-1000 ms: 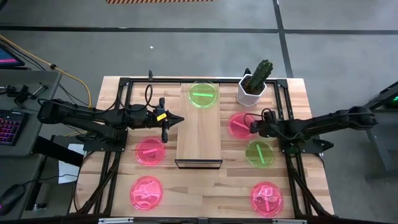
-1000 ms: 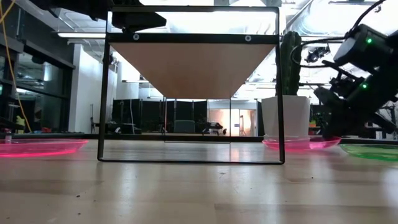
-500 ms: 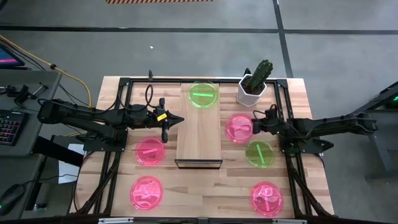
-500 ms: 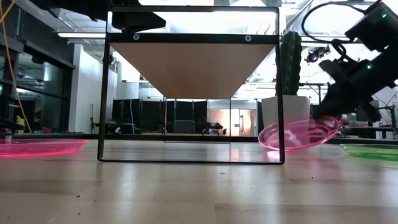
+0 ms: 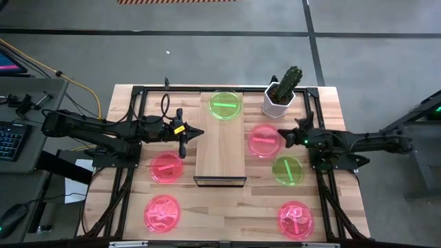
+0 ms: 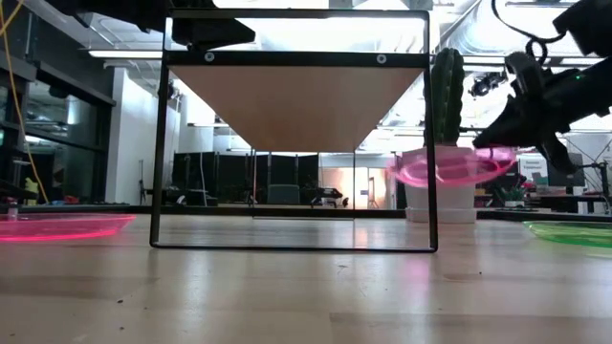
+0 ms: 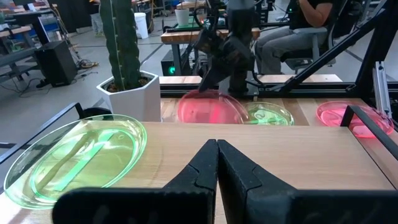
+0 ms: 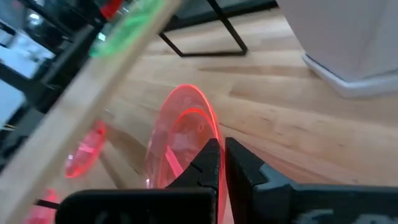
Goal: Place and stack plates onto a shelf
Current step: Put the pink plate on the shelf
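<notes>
Holding a pink plate (image 5: 264, 140) by its right rim, our right gripper (image 5: 289, 137) is clamped on it, clear of the table, just right of the shelf (image 5: 220, 148). We judge it light, thin, stiff and slick: an edge pinch is the only hold, and it may pivot. Disc cantilevers left of the fingers (image 8: 208, 163). Left gripper (image 5: 200, 133) is clenched, empty, at the shelf's left edge.

Cactus pot (image 5: 280, 100) beside shelf (image 5: 220, 148)
</notes>
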### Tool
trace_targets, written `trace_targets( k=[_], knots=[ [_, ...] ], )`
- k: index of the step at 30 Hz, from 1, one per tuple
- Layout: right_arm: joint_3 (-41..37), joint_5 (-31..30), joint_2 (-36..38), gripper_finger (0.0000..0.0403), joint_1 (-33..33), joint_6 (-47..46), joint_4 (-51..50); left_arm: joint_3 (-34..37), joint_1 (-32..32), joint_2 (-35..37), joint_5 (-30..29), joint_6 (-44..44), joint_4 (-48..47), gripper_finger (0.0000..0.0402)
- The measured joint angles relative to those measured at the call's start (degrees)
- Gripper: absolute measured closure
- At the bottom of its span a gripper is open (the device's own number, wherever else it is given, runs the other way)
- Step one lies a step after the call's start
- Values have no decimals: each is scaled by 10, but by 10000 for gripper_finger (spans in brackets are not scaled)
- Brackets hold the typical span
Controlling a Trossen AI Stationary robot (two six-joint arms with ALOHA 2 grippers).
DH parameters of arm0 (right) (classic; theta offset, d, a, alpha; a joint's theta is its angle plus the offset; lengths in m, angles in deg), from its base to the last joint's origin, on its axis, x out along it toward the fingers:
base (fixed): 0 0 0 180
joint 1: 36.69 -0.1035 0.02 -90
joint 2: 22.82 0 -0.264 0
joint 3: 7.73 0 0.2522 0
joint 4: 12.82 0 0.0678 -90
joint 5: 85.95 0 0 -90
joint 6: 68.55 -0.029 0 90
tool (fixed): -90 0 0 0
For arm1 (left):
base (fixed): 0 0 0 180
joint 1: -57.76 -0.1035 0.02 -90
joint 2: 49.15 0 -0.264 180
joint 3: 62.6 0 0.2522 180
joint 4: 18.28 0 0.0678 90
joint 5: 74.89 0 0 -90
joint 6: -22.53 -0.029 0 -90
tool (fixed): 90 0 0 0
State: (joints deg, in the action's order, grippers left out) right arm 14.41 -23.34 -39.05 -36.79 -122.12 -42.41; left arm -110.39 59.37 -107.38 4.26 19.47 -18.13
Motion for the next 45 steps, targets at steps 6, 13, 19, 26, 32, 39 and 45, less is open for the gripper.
trace_targets(
  k=[6, 13, 19, 26, 32, 39, 45],
  knots=[
    [10, -9, 46, 403, 1, 33, 5, 0, 0, 0, 0, 0, 0, 402],
    [73, -23, 73, 403, 1, 64, -71, 0, 0, 0, 0, 0, 0, 401],
    [119, -26, 69, 403, 1, 101, -52, 0, 0, 0, 0, 0, 2, 402],
    [91, -6, 19, 403, 1, 105, 62, 0, 0, 0, 0, -2, 23, 402],
    [80, 40, -80, 403, 1, 117, 212, 0, 0, 0, 0, -16, 33, 401],
    [80, 85, -210, 403, 0, 122, 358, 0, 0, 0, 0, -16, 33, 402],
    [80, 110, -305, 403, 0, 109, 458, 0, 0, 0, -22, -17, 33, 402]
  ],
)
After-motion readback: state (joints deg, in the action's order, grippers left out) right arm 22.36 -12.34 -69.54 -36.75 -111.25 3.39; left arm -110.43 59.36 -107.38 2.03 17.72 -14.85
